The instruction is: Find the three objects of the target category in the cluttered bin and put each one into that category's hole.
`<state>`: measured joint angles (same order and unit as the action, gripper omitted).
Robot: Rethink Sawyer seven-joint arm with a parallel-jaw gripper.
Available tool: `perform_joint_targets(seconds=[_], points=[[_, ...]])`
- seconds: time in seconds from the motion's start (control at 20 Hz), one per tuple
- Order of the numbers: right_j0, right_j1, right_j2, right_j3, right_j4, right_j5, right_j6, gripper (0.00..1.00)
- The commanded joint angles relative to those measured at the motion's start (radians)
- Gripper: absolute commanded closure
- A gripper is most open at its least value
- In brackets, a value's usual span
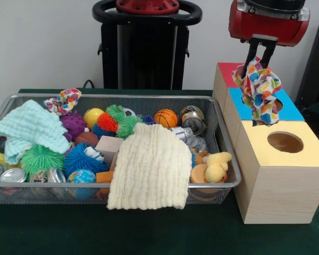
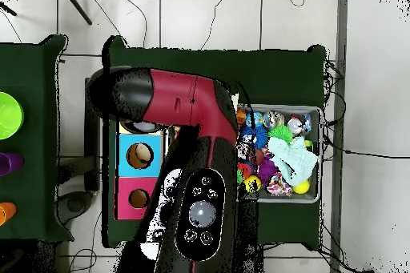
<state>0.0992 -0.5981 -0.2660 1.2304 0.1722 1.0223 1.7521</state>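
Red arm's gripper (image 1: 259, 57) clamping ruffled fabric piece (image 1: 261, 91) above yellow-topped box (image 1: 292, 110).

My gripper (image 1: 259, 59) hangs from the red wrist at upper right, jaws pointing straight down — pinched on a ruffled fabric piece (image 1: 261, 91) — arm (image 2: 186, 103) stretched out.

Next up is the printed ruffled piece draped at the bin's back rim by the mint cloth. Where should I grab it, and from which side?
Judging by its pose, take the ruffled piece at its bunched top, coming straight down. It humps over the bin's rim above its neighbours, so the crest is free, while the mint cloth crowds its lower edge.
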Motion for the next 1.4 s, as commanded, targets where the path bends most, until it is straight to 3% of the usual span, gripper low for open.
perform_joint_targets(seconds=[0.05, 1.4], points=[[-0.019, 0.044, 0.029, 0.123, 0.021, -0.044, 0.255, 1.00], [-0.012, 0.043, 0.032, 0.167, 0.035, -0.102, 0.266, 1.00]])
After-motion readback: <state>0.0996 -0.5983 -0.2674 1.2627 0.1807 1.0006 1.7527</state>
